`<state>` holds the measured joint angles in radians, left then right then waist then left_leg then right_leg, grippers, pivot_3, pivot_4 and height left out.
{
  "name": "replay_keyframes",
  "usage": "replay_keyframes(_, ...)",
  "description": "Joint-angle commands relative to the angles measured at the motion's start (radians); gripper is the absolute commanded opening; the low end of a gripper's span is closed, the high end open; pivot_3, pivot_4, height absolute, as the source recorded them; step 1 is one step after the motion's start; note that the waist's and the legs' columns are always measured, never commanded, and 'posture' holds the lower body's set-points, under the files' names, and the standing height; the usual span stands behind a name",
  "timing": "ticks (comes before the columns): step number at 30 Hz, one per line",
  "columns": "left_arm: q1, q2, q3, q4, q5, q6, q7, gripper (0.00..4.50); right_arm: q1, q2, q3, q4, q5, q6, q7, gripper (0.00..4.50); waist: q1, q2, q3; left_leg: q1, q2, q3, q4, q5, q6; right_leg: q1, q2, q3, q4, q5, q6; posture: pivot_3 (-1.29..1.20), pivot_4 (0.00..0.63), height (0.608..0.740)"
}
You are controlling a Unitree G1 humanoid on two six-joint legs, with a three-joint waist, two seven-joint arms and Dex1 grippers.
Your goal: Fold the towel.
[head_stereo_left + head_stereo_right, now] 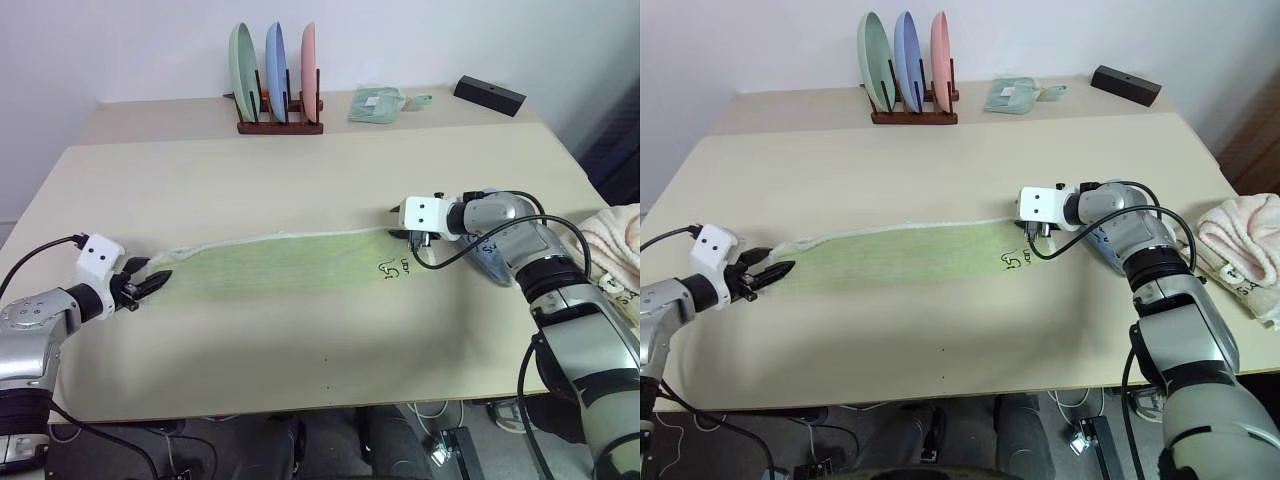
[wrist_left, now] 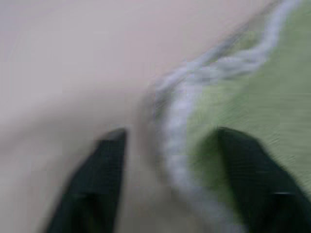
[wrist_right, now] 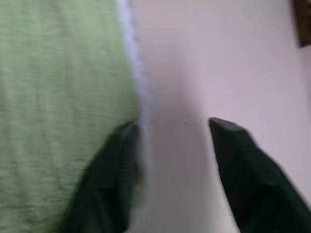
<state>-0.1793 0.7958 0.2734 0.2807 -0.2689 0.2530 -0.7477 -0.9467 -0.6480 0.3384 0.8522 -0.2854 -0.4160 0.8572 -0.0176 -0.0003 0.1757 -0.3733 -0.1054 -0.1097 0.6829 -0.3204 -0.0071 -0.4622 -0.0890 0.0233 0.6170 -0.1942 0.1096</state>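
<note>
Towel (image 1: 280,262) lies stretched as a long, narrow green band across the middle of the worktop (image 1: 300,170), its white stitched edge along the far side and a small dark embroidered mark near its right end; the mark is too small to read

At the left end, the left gripper (image 1: 152,281) sits at the towel's tip; in the left wrist view its two fingers (image 2: 97,184) stand apart, one on bare worktop and one over the green cloth, the white edge running between them, so the gripper is released

At the back, a wooden rack (image 1: 280,125) holds three plates on edge: green, blue, pink. Right of it lies a pale green plastic packet, then a black box (image 1: 489,94)

At the towel's right end, the right gripper (image 1: 412,238) is over the corner by the mark; the right wrist view shows it spread, one finger on the cloth's edge, the other over bare worktop, nothing clasped

A pink towel (image 1: 620,240) lies at the far right edge, beside the right arm
</note>
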Motion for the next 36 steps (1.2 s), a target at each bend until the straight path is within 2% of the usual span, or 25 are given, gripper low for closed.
replay_keyframes(1,-0.043,-0.018,0.078,0.03,0.014,-0.044,0.117,3.17,-0.018,-0.042,-0.053,-0.047,-0.011,-0.007,-0.071,2.19,0.002,0.0,0.0,0.0,0.0,0.0,0.0,0.0,0.0,0.0,0.0,0.0,0.0,0.0,0.0,0.0,0.15,0.721)
replay_keyframes(6,-0.077,-0.066,0.145,0.047,0.002,-0.045,0.261,3.17,0.073,-0.097,-0.158,-0.222,0.091,0.11,-0.058,2.19,0.004,0.0,0.0,0.0,0.0,-0.001,0.0,0.0,0.0,0.0,0.0,0.0,0.0,0.0,0.0,0.0,0.15,0.721)
replay_keyframes(9,-0.049,-0.087,0.159,-0.027,-0.035,-0.021,0.247,3.2,0.221,-0.129,-0.268,-0.504,0.281,0.373,0.056,3.06,0.005,0.0,0.0,0.0,0.0,-0.001,0.0,0.0,0.0,0.0,0.0,0.0,0.0,0.0,0.0,0.0,0.15,0.721)
replay_keyframes(12,-0.004,-0.1,0.151,-0.129,-0.065,-0.016,0.204,3.2,0.401,-0.157,-0.377,-0.807,0.494,0.67,0.123,4.42,0.006,0.0,0.0,-0.001,0.0,-0.001,0.0,0.0,0.0,0.0,-0.002,0.0,-0.001,0.0,0.0,0.0,0.15,0.721)
replay_keyframes(15,0.011,-0.111,0.131,-0.22,-0.094,-0.013,0.16,3.2,0.578,-0.161,-0.486,-1.058,0.727,0.945,0.137,4.42,0.011,0.0,-0.001,-0.001,0.0,-0.002,0.001,0.0,0.001,0.002,-0.003,0.0,-0.001,0.0,0.0,0.0,0.15,0.721)
replay_keyframes(18,0.021,-0.119,0.102,-0.289,-0.111,-0.001,0.121,3.2,0.666,-0.163,-0.537,-1.169,0.818,1.067,0.111,4.42,0.01,-0.001,-0.001,0.001,-0.001,-0.002,0.001,-0.003,0.005,0.003,-0.004,0.0,0.0,0.0,0.0,0.0,0.15,0.721)
replay_keyframes(22,0.016,-0.15,-0.039,-0.474,-0.17,0.065,0.033,3.2,0.787,-0.047,-0.659,-1.266,1.082,1.374,-0.062,4.42,0.012,-0.004,-0.003,0.001,0.0,-0.002,0.001,-0.003,0.005,0.004,-0.004,0.0,0.0,0.001,0.0,0.0,0.15,0.721)
replay_keyframes(24,0.014,-0.168,-0.086,-0.537,-0.192,0.099,0.018,3.2,0.816,-0.01,-0.674,-1.284,1.121,1.457,-0.145,4.42,0.014,-0.004,-0.003,0.001,-0.001,-0.002,0.001,-0.002,0.004,0.004,-0.004,0.0,0.0,0.001,0.0,0.0,0.15,0.721)
replay_keyframes(28,0.024,-0.184,-0.241,-0.663,-0.191,0.116,-0.057,3.2,0.821,0.147,-0.733,-1.274,1.19,1.603,-0.401,4.42,0.009,-0.003,-0.003,0.001,-0.001,-0.002,0.001,-0.002,0.004,0.003,-0.004,0.0,0.0,0.001,0.0,0.0,0.15,0.721)
replay_keyframes(36,0.031,-0.213,-0.338,-0.716,-0.2,0.126,-0.105,3.2,0.701,0.336,-0.834,-1.155,1.236,1.716,-0.703,4.42,0.008,-0.002,-0.004,0.001,-0.001,-0.001,0.0,-0.001,0.001,0.003,-0.002,0.001,0.0,0.001,0.0,0.0,0.15,0.721)
